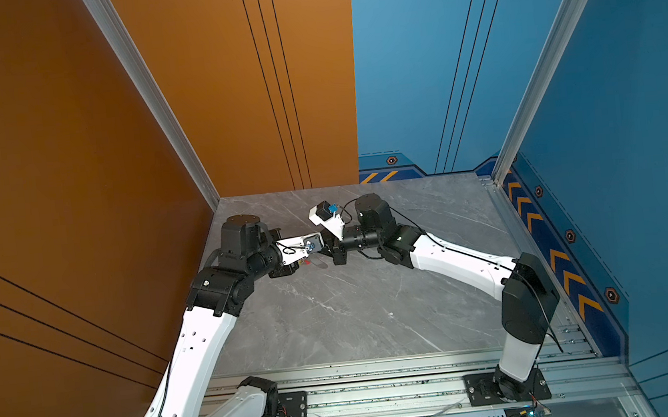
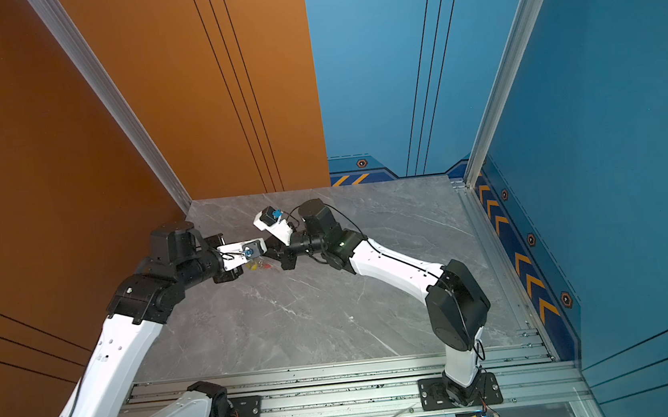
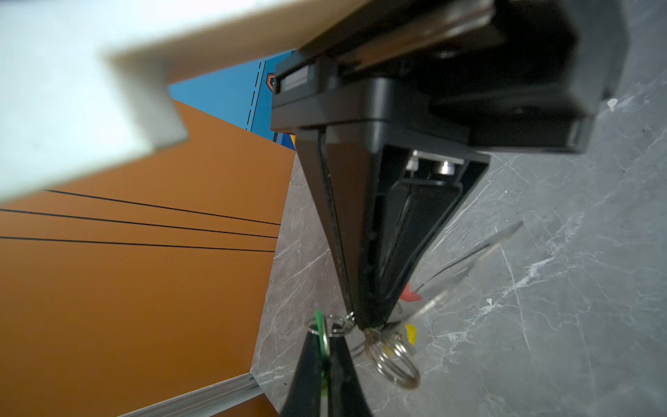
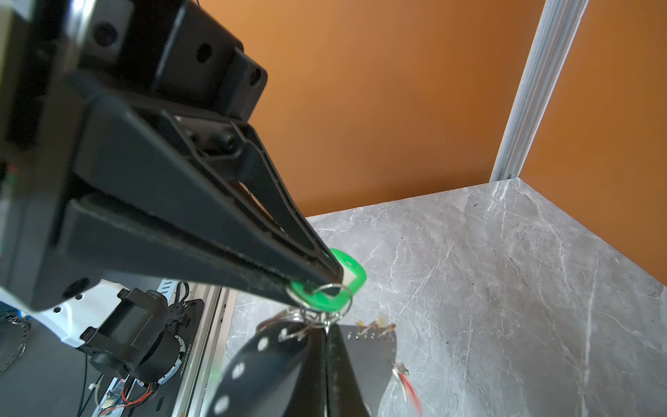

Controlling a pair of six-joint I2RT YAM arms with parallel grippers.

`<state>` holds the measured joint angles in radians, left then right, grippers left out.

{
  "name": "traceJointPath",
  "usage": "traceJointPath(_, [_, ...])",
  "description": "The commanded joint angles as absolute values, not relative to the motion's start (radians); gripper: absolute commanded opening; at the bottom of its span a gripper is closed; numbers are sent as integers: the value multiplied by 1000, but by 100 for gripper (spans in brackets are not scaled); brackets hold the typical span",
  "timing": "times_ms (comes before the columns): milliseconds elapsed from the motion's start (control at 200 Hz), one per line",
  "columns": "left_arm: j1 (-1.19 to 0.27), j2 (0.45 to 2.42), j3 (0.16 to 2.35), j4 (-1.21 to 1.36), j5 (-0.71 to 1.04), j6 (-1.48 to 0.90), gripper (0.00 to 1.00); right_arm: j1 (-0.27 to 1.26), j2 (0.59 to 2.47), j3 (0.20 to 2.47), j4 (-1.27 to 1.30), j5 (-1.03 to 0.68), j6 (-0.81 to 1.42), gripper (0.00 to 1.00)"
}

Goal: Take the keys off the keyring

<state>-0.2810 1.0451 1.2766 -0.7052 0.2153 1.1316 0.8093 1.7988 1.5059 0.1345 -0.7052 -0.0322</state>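
Observation:
My left gripper (image 3: 326, 346) is shut on the green key tag (image 4: 321, 301), whose edge shows between the jaws. The tag's ring links into a cluster of silver rings (image 3: 395, 357). My right gripper (image 4: 326, 335) is shut on the ringed edge of the keyring (image 4: 274, 361), a dark grey plate with holes held above the table. The two gripper tips almost touch. A red tag (image 4: 411, 391) and a yellow tag (image 3: 410, 334) hang by the plate. In a top view both tags (image 2: 257, 266) show small between the wrists.
The grey marble table (image 1: 335, 322) spreads in front of the arms. The orange wall (image 1: 68, 160) and an aluminium corner post (image 4: 530, 90) stand close behind the left arm. Metal rails (image 1: 382, 380) run along the table's front edge.

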Motion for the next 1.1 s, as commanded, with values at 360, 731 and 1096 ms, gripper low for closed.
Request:
traceJointPath(360, [-169,1030,1263,-650,279,1114,0,821,1731,1470,175,-639,-54,0])
traceJointPath(731, [-101,1029,1227,-620,309,1083,0,822,1717,1461,254,-624,-16,0])
traceJointPath(1096, [-74,1038,1199,-622,305,1058,0,819,1691,1443,314,-620,-9,0])
